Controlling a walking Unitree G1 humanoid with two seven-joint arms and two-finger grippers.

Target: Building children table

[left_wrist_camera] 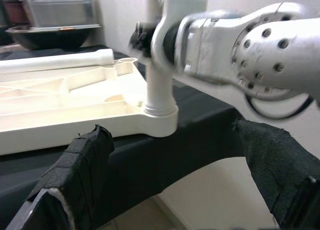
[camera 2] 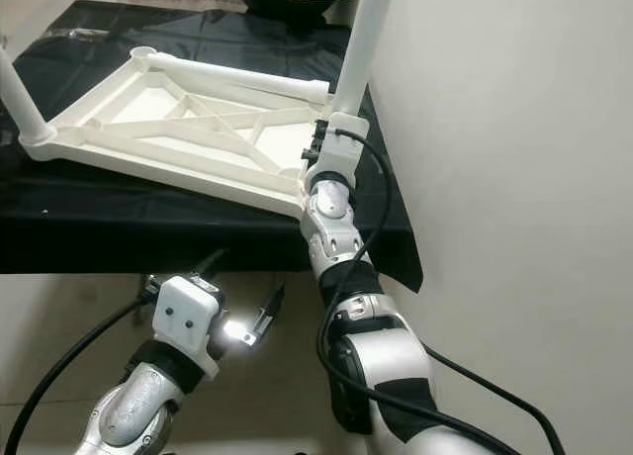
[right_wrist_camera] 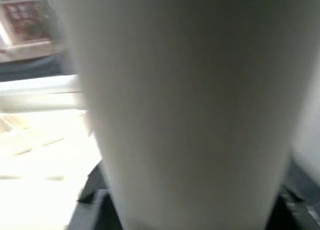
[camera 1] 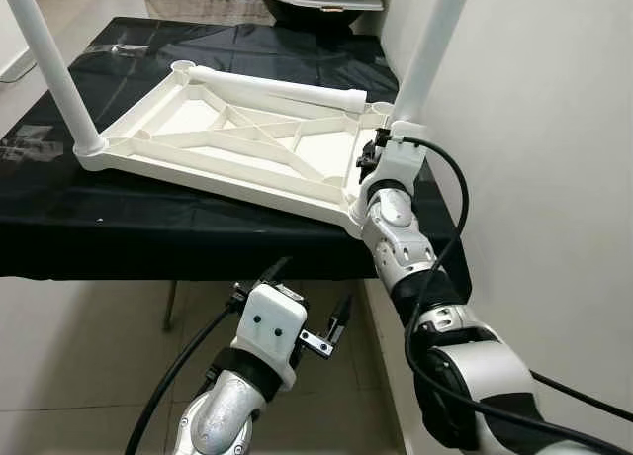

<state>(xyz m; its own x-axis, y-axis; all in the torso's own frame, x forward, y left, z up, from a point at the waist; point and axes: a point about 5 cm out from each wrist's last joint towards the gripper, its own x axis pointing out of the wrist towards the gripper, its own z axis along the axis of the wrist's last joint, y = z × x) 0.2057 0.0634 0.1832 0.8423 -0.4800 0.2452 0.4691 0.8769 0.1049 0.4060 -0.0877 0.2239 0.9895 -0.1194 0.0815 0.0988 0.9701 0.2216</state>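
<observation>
A white children's table top [camera 1: 237,143] lies upside down on a black-covered table [camera 1: 148,227]. One white leg [camera 1: 56,69] stands upright in its near left corner. Another upright leg [camera 1: 432,45] is in the near right corner. A third leg [camera 1: 282,89] lies loose along the top's far edge. My right gripper [camera 1: 376,156] is shut around the base of the right leg, which looms very close in the right wrist view as the leg [right_wrist_camera: 185,105]. My left gripper [camera 1: 305,299] is held open in front of the table's front edge, holding nothing. Its fingers [left_wrist_camera: 80,175] are spread wide.
A white wall [camera 1: 534,129] runs close along the right side of the table. At the back stand a dark basin [left_wrist_camera: 47,37] and a grey container [left_wrist_camera: 57,10]. Below the table's front edge is beige tiled floor [camera 1: 89,356].
</observation>
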